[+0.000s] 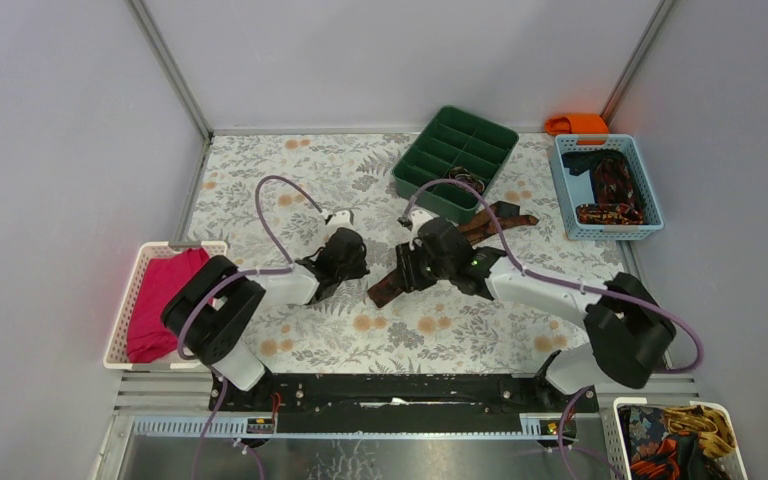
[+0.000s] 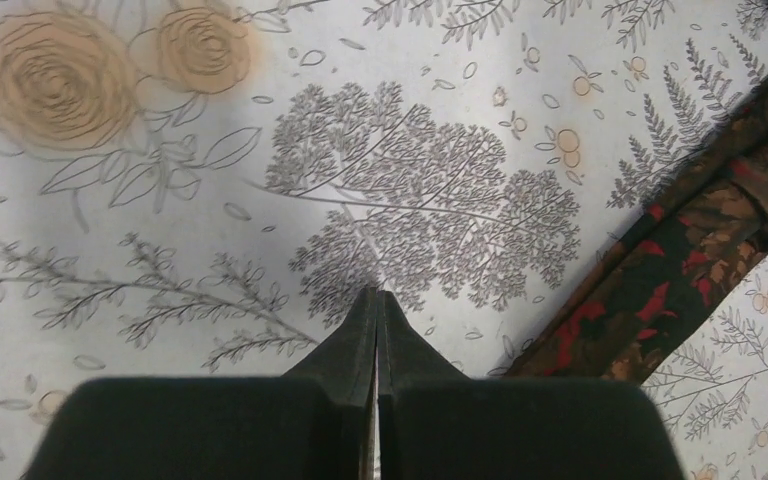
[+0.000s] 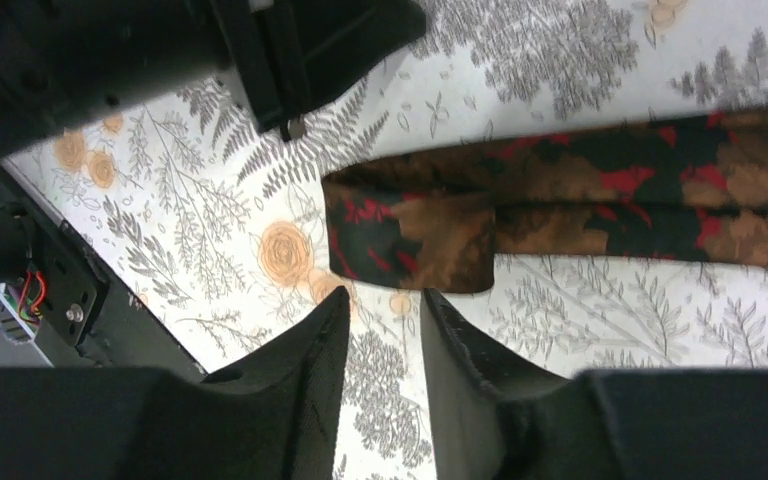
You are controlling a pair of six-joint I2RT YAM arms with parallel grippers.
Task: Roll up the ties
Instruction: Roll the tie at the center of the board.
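Your tie (image 1: 384, 290) lies flat on the surface (image 1: 260, 170). It runs on a slant from just in front of the green tray (image 1: 455, 150) down toward the near left. In the top view your right arm crosses over its middle, so only its two ends show there. In the right wrist view the near end looks folded back on itself once, and the rest stretches away to the right as a flat strip.

Your right gripper (image 3: 385, 300) is released, its fingers parted with nothing between them. Its tips appear near the folded end. You cannot tell from these views how high they are or whether either tip touches the cloth.

Your left gripper (image 2: 377, 297) is clenched, fingers pressed together on nothing. It is over bare surface, and the tie passes to its right, apart from the tips. From above, the two grippers are near each other, with the tie's near end between them.

Other ties (image 1: 615, 185) lie heaped in the blue basket (image 1: 608, 236) at the far right, and an orange cloth (image 1: 580, 124) lies just behind it. A magenta cloth (image 1: 160, 300) fills the white basket (image 1: 125, 300) at the left edge.
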